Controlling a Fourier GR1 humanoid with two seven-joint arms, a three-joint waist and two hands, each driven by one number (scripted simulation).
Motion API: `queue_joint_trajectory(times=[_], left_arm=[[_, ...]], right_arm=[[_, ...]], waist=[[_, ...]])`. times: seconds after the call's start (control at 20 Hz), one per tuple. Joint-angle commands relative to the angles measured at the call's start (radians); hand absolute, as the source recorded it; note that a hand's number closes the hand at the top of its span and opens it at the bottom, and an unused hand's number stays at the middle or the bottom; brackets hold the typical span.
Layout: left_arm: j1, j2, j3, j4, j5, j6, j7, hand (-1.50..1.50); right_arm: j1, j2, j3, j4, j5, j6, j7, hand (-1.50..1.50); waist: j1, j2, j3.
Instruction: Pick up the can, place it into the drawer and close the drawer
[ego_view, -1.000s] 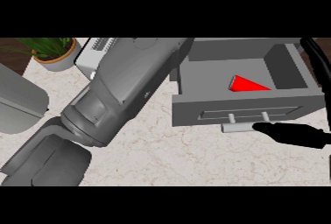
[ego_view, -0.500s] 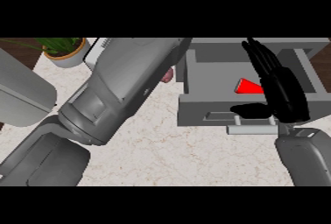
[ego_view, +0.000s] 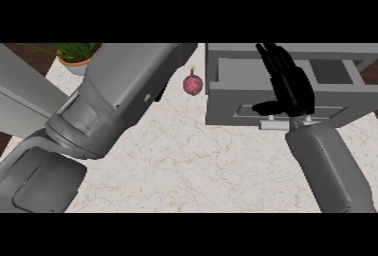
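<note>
R hand (ego_view: 289, 90) laid on drawer (ego_view: 235, 102) front above handle (ego_view: 275, 125), fingers straight, nothing gripped. L hand masked by L forearm (ego_view: 111, 110); state not determinable. Can not seen; reddish veg (ego_view: 193, 85) noted beside drawer.

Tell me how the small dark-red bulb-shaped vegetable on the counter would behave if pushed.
The small dark-red bulb-shaped vegetable looks rounded with a tapered tip, so it would probably roll, curving rather than going straight. It lies free on the pale marbled counter, so a nudge should shift it easily. Being small, it is likely light.
</note>
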Motion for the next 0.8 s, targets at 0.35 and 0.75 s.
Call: queue_joint_trajectory(times=[0.35,0.75], left_arm=[[0.074,0.076,-0.013,-0.118,-0.032,-0.022,0.089,-1.5],[0.161,0.143,-0.029,-0.239,-0.042,-0.072,0.134,-1.5]], right_arm=[[-0.286,0.061,-0.102,0.46,0.117,-0.307,0.003,-1.5],[-0.453,0.035,-0.149,0.693,0.148,-0.403,-0.014,-1.5]], waist=[[0.041,-0.002,0.0],[0.083,0.003,-0.001]])
